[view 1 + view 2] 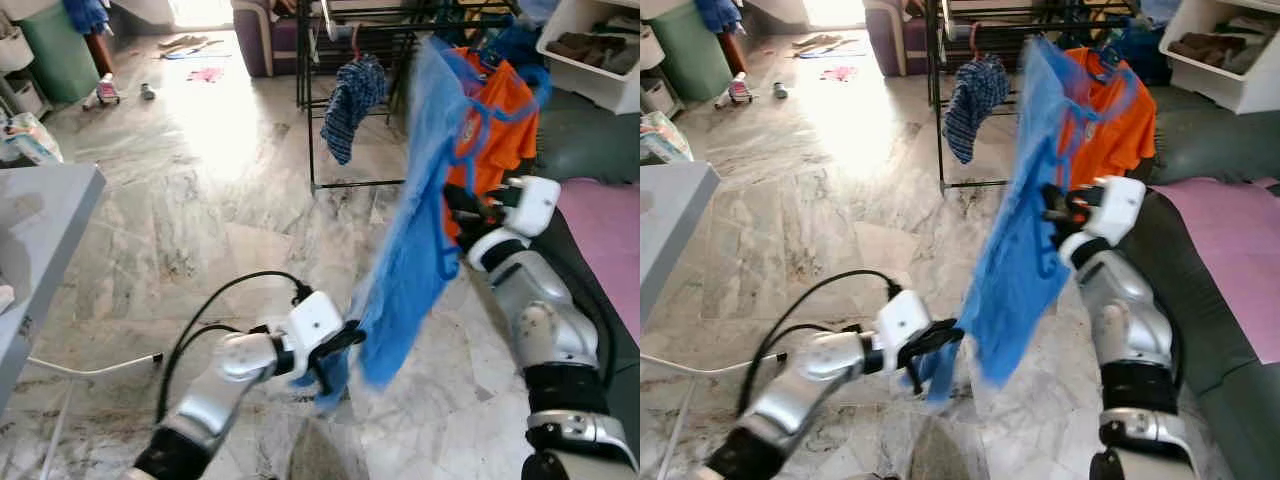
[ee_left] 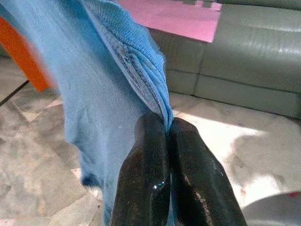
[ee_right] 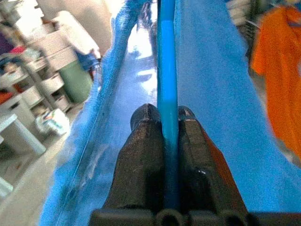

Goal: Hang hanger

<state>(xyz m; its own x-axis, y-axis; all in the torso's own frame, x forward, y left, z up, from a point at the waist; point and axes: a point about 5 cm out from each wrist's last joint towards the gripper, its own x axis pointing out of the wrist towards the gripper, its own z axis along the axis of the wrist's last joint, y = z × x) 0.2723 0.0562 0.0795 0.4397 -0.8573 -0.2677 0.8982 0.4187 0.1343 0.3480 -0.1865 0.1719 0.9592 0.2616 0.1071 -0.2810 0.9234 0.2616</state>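
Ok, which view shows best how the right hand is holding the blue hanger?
The right wrist view: the blue hanger bar runs straight between the right hand's two black fingers, pinched. The eye views show that hand raised beside the blue shirt, the grip itself hidden. The left wrist view shows the left hand pinching the shirt's hem.

Orange shirt (image 1: 505, 120) and striped garment (image 1: 352, 105) crowd the rack (image 1: 330, 100).

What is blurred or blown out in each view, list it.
Left eye view: the blue shirt is smeared with motion blur, and sunlight blows out the floor near the top. Right eye view: same glare, same smear. Left wrist view: the left gripper and pinched hem are sharp, the sofa soft. Right wrist view: the right gripper on the blue hanger is clear, the background hazy.
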